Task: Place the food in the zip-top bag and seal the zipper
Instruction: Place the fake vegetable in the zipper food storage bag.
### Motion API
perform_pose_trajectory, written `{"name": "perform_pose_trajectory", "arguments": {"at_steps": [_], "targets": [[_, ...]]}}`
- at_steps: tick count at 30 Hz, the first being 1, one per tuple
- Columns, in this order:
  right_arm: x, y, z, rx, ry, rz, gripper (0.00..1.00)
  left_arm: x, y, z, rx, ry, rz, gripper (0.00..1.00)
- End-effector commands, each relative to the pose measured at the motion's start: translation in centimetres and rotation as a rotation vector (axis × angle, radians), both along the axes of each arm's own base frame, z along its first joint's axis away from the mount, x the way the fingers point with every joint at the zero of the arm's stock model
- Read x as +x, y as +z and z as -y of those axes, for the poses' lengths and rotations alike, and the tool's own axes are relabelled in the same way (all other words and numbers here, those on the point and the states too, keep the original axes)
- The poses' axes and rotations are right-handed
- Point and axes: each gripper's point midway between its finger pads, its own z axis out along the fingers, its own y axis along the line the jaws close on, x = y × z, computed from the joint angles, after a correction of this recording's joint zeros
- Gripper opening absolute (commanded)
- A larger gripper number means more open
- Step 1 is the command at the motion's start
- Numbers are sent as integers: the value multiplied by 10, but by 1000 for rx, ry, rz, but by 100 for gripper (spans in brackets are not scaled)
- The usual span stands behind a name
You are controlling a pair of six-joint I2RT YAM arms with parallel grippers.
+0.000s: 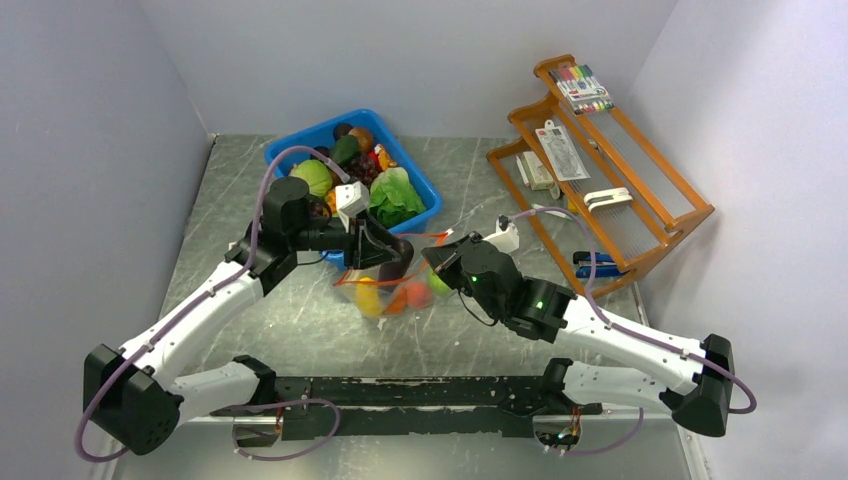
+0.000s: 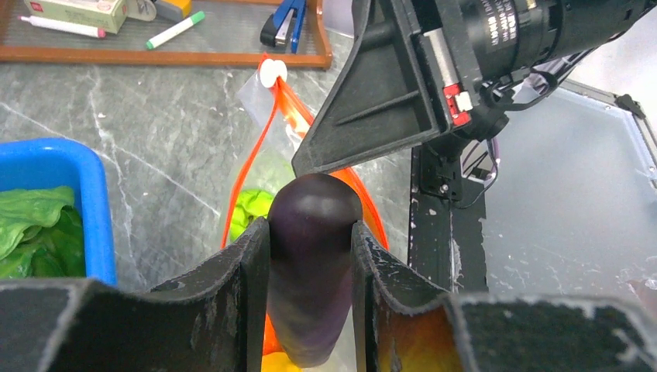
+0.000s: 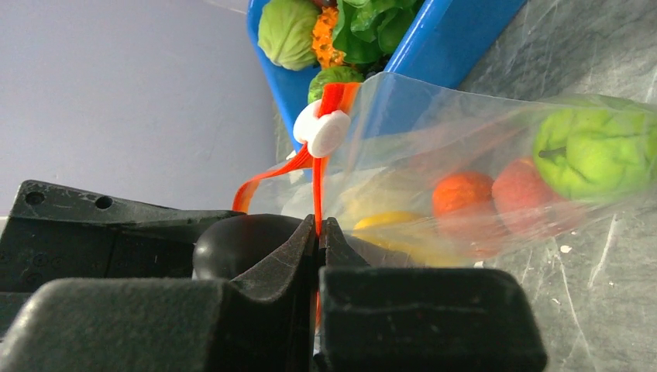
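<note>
Closest in, the left gripper point(image 2: 310, 232) is clamped on the purple eggplant point(image 2: 314, 310), tip aimed at the mouth of the zip-top bag point(image 3: 465, 108). The right gripper point(image 3: 319, 232) is pinched shut on the zipper point(image 3: 318, 190) just below its white slider point(image 3: 321, 132), so it lifts one end only.

A green bell pepper and orange pieces point(image 3: 461, 194) already lie inside.

The mouth looks narrow and floppy. The eggplant could snag the strip, fold the lip shut, or skid off onto the surface point(image 1: 320, 340). The right gripper's body hangs very near the left one (a bump seems the likeliest trouble).

The blue bin point(image 1: 425, 195) crowds the far side and the wooden rack point(image 1: 640, 190) stands well apart to the right. The freest room is toward the arm bases.
</note>
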Motion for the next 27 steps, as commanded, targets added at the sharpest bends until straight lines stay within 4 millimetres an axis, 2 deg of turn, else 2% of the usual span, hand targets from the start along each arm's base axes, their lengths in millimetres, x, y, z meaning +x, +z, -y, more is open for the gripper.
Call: {"name": "perform_pose_trajectory", "arguments": {"at_steps": [1, 7, 14, 19, 27], "targets": [[1, 8, 3, 24, -13, 21, 0, 4, 2, 2, 28, 13, 25, 31], [0, 7, 2, 23, -8, 16, 0, 7, 6, 1, 37, 38, 21, 48], [1, 6, 4, 20, -19, 11, 0, 5, 31, -3, -24, 82, 61, 63], [1, 5, 6, 13, -26, 8, 0, 12, 50, -10, -47, 174, 77, 65], [3, 3, 6, -9, -27, 14, 0, 50, 69, -40, -32, 493, 81, 67]]}}
